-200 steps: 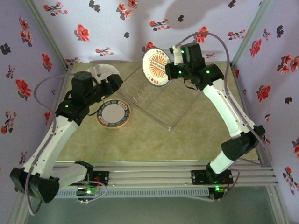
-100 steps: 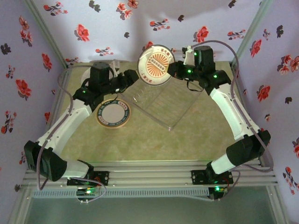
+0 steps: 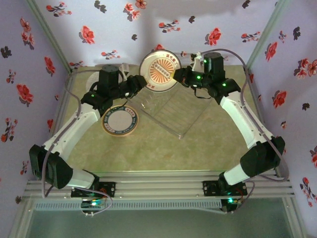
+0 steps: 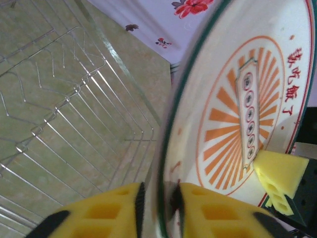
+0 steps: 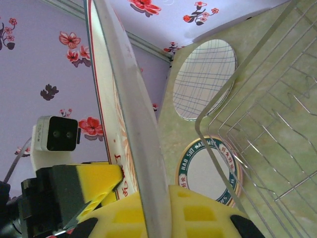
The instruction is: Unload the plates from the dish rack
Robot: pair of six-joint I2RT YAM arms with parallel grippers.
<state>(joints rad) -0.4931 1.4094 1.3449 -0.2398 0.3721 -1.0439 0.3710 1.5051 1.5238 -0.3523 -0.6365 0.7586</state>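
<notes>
Plates look almost done: grid plate (image 5: 205, 79) and green-rimmed plate (image 3: 120, 120) lie on the table (image 3: 148, 148) beside the emptied-looking rack (image 3: 178, 111), while the sunburst plate (image 3: 158, 72) hangs over its far edge, right gripper (image 5: 143, 198) clamped on its rim and left gripper still closing on it.

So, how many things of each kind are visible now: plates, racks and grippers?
Plates: 3 (sunburst plate, tan-rimmed plate, grid plate)
Dish rack: 1
Grippers: 2 (left gripper, right gripper)
Total: 6
</notes>
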